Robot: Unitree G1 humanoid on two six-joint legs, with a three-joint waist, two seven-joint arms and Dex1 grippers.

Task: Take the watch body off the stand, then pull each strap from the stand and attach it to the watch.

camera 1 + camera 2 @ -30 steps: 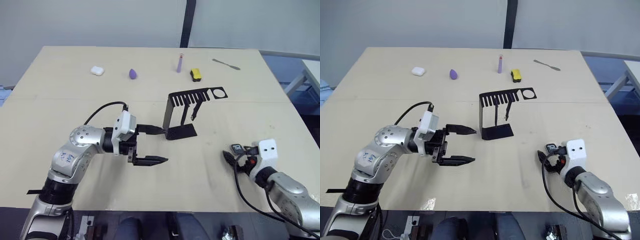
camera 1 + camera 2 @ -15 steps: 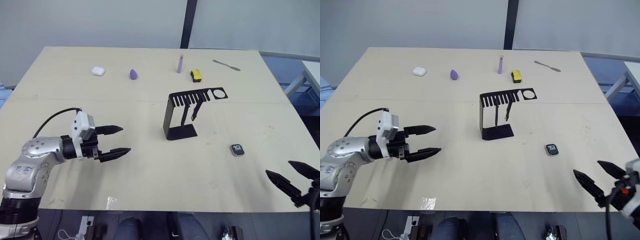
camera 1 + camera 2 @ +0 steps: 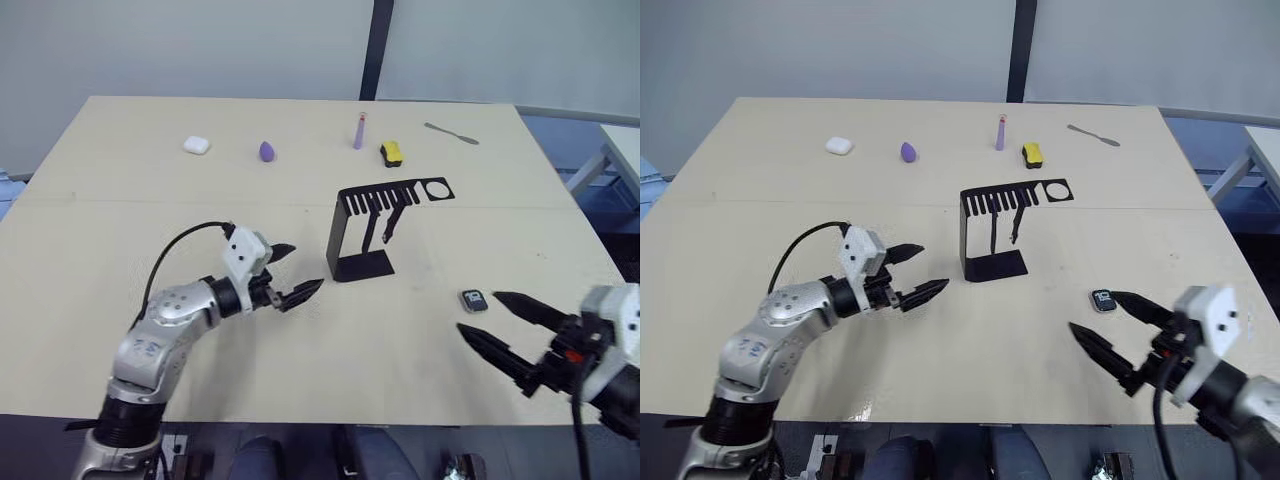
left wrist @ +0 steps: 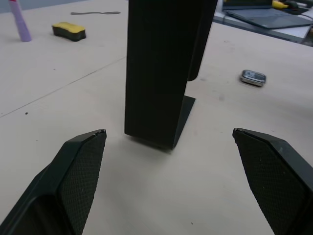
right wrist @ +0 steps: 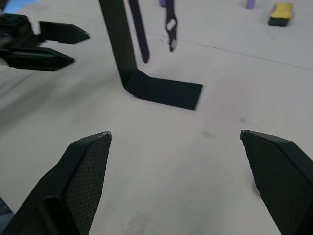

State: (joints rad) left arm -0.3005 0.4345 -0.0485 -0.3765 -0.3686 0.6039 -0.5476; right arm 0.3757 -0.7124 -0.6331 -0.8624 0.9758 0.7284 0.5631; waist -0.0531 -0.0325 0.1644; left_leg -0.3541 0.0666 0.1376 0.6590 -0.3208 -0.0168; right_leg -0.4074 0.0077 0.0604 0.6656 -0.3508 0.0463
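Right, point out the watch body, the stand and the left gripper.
watch body [image 3: 474,299], left eye view, on its dark screen.
stand [image 3: 362,265], left eye view, on its flat base foot.
left gripper [image 3: 297,273], left eye view, midway between its open fingertips.

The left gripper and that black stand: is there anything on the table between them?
No. In the left eye view, only bare tabletop separates the left gripper, jaws open, from the stand. The left wrist view agrees.

Your watch body [image 3: 474,299] lies flat on the counter [image 3: 150,200], well apart from the black stand [image 3: 375,225], where both dark straps [image 3: 1002,222] hang.
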